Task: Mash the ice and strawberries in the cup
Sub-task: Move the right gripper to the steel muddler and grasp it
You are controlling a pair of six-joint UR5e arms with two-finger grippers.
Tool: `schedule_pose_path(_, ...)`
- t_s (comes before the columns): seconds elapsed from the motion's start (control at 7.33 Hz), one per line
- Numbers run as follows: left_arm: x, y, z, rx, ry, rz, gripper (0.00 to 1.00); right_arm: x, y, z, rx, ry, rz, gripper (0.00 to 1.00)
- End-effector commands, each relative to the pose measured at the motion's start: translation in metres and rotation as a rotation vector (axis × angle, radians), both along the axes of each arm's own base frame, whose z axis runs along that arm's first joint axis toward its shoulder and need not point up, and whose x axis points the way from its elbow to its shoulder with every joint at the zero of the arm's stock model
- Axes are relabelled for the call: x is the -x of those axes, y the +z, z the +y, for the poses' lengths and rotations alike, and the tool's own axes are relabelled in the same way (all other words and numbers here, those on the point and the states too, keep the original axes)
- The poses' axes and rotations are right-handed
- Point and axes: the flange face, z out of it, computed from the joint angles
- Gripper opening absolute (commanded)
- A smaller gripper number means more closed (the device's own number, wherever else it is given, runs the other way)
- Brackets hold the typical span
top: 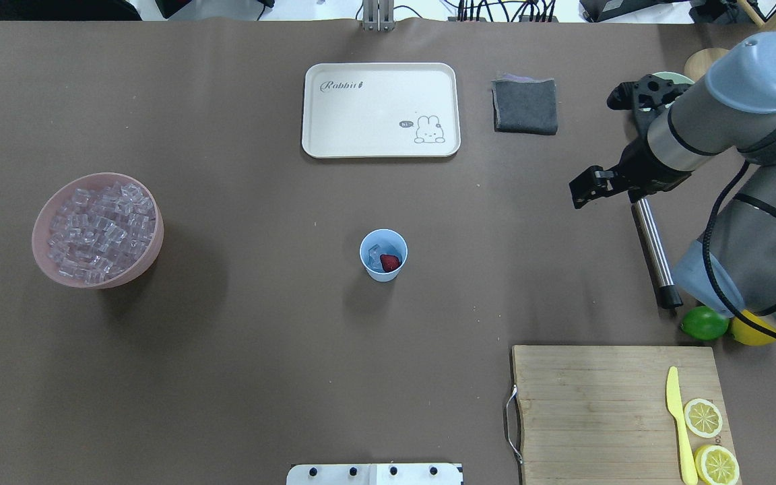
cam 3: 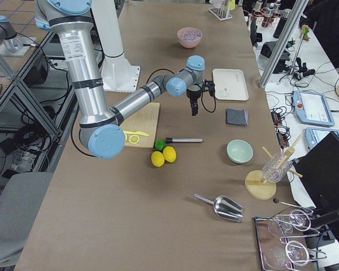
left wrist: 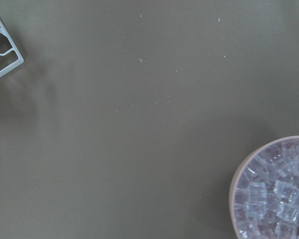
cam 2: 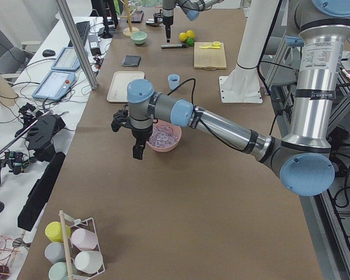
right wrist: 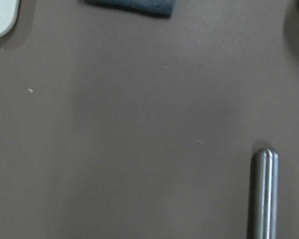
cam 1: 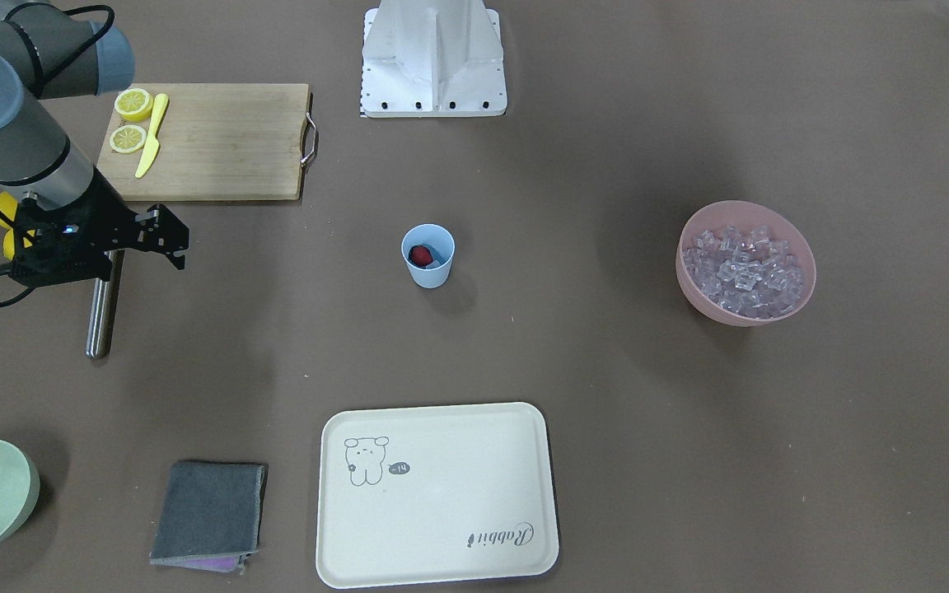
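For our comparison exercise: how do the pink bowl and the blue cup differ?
The pink bowl is wide and full of ice; the blue cup is narrow and holds a strawberry. The bowl stands to the robot's left; the cup stands centrally. Both are upright and open-topped.

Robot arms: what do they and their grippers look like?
Both arms are silver-grey tubes with rounded pale blue joint caps. The right arm carries a looping black cable and ends in the black, angular right gripper. The left arm has a black cable, a printed label on its upright segment, and the black left gripper.
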Motion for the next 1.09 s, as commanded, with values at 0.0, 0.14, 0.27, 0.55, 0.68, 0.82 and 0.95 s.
schedule_pose_path(0.0,0.017,0.017,0.004,-0.03,0.033,-0.011,0.98,-0.02,0.055,0.006,-0.01,-0.014,0.039,1.0)
schedule_pose_path(0.14,0.017,0.014,0.005,-0.035,0.032,-0.011,0.98,-0.023,0.095,0.01,-0.048,-0.014,0.012,1.0)
schedule_pose_path(0.27,0.017,0.01,0.005,-0.039,0.029,-0.01,0.98,-0.017,0.12,0.005,-0.073,-0.013,-0.005,1.0)
schedule_pose_path(0.55,0.017,0.006,0.006,-0.042,0.023,-0.008,0.98,-0.007,0.141,-0.01,-0.069,-0.009,0.014,0.97)
schedule_pose_path(0.68,0.017,0.007,0.005,-0.04,0.023,-0.008,0.98,0.005,0.133,-0.025,-0.068,-0.012,0.007,0.82)
schedule_pose_path(0.82,0.017,0.005,0.006,-0.043,0.023,-0.008,0.98,0.012,0.138,-0.034,-0.055,-0.017,0.009,0.72)
schedule_pose_path(0.95,0.018,0.003,0.006,-0.05,0.022,-0.012,0.98,0.012,0.146,-0.033,-0.042,-0.021,0.015,0.69)
